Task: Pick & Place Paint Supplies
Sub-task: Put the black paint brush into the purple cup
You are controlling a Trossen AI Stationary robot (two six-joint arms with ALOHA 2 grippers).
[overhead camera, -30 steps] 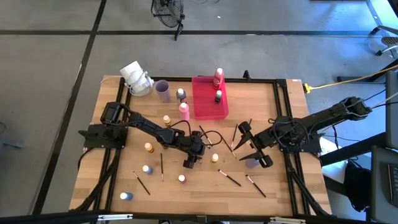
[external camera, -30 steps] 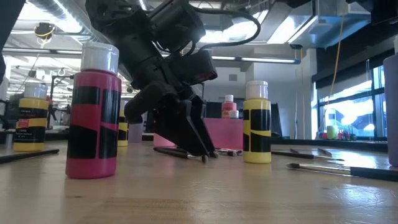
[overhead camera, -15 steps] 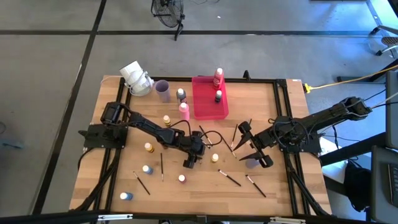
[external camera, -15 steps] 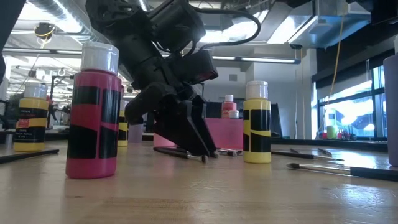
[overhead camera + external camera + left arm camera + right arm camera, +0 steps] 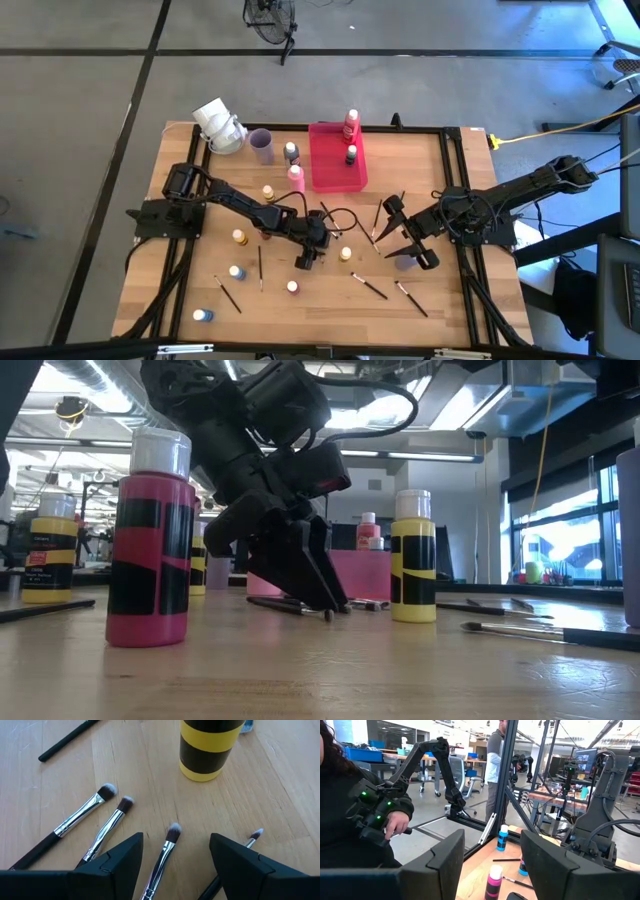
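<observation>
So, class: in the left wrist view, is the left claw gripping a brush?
No. The left claw stands open over a brush lying on the table between its fingers, untouched.

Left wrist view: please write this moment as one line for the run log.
left end effector: open, low over table | target: paintbrush between fingers, not gripped | nearby: yellow bottle | right end effector: open, waiting

Yellow-and-black banded bottle (image 5: 207, 747), pink-red tray (image 5: 336, 160), lilac cup (image 5: 261, 145)

Wooden table (image 5: 200, 285), black-framed: pink-red tray (image 5: 335, 170) at back; lilac cup (image 5: 261, 145) and white object (image 5: 219, 126) at back left; paint bottles (image 5: 237, 271) and brushes (image 5: 369, 287) scattered across the rest.
</observation>
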